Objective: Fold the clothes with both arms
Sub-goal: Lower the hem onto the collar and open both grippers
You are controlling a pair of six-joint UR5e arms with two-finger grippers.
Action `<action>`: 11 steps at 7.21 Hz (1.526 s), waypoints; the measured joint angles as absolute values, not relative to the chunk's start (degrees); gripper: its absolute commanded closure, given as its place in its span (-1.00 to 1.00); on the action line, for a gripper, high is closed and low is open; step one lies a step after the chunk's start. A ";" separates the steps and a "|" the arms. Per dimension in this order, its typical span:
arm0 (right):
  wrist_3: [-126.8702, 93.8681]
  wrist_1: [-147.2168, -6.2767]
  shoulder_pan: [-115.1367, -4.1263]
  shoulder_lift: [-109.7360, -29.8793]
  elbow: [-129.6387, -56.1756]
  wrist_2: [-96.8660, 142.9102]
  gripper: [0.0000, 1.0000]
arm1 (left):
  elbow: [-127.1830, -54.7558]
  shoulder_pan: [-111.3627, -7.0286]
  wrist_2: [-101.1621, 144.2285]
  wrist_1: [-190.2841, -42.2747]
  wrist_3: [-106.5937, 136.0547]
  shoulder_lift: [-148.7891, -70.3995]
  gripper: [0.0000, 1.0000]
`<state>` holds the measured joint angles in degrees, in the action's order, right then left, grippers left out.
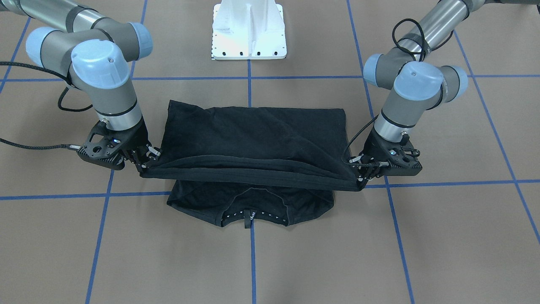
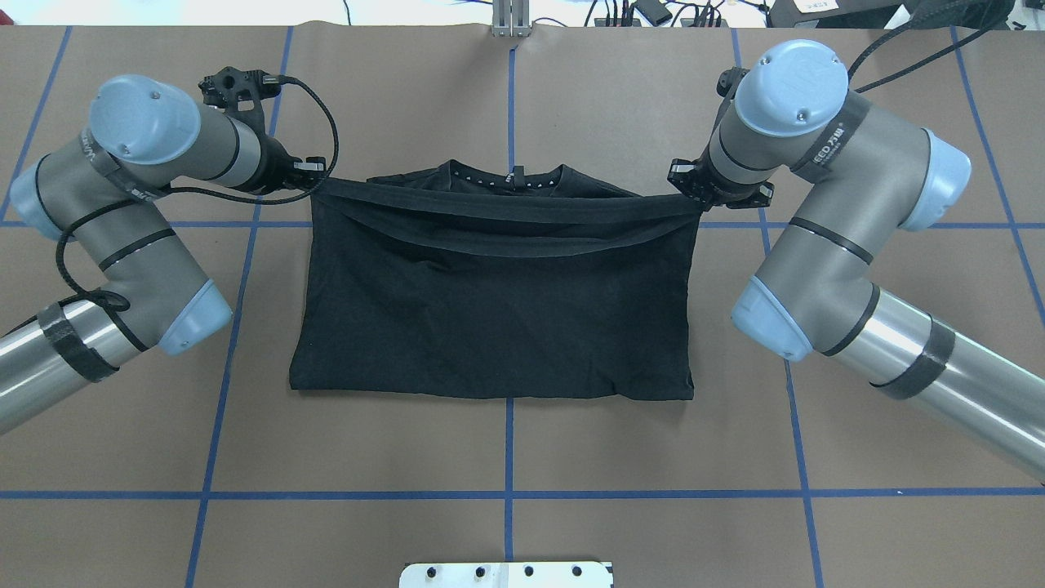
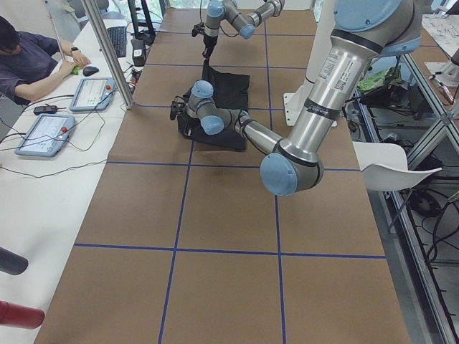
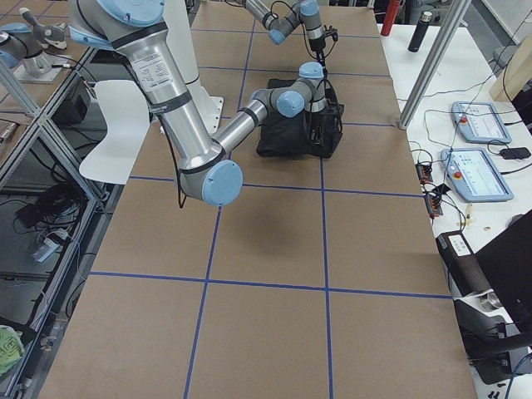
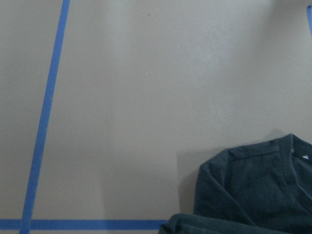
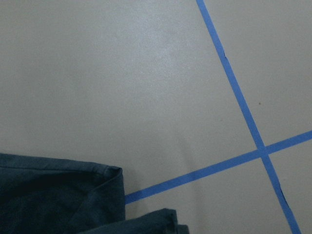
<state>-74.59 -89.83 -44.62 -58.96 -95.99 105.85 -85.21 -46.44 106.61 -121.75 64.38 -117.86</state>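
The black T-shirt (image 2: pixel 498 310) lies in the middle of the brown table, doubled over, with no chest graphic showing. Its collar (image 1: pixel 253 216) peeks out on the far side from the robot. One edge of the shirt (image 1: pixel 253 169) is stretched taut in the air above the collar part, between both grippers. My left gripper (image 2: pixel 320 176) is shut on one end of that edge, and my right gripper (image 2: pixel 694 196) is shut on the other. Each wrist view shows only a corner of the shirt (image 5: pixel 253 190) (image 6: pixel 58 195) on the table and part of the raised edge, no fingers.
The white pedestal base (image 1: pixel 249 29) stands on the robot's side of the shirt. Blue tape lines (image 2: pixel 508 494) grid the tabletop. A person (image 3: pixel 29 57) sits at a side desk with control tablets (image 3: pixel 44 132) beyond the table's far edge.
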 measured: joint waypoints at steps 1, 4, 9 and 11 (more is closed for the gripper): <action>-74.36 -89.80 -44.69 -57.10 -93.29 105.83 1.00 | -83.00 -46.46 106.61 -122.39 64.40 -119.31 1.00; -73.69 -89.74 -44.70 -53.88 -87.67 105.82 1.00 | -78.32 -46.52 106.48 -125.07 64.37 -121.51 1.00; -69.52 -89.80 -45.66 -54.27 -86.97 106.51 -0.97 | -77.58 -47.94 106.80 -127.34 57.42 -121.60 -1.00; -68.08 -89.92 -46.75 -54.35 -87.11 108.55 -0.99 | -78.31 -48.30 107.47 -127.41 54.77 -121.19 -1.00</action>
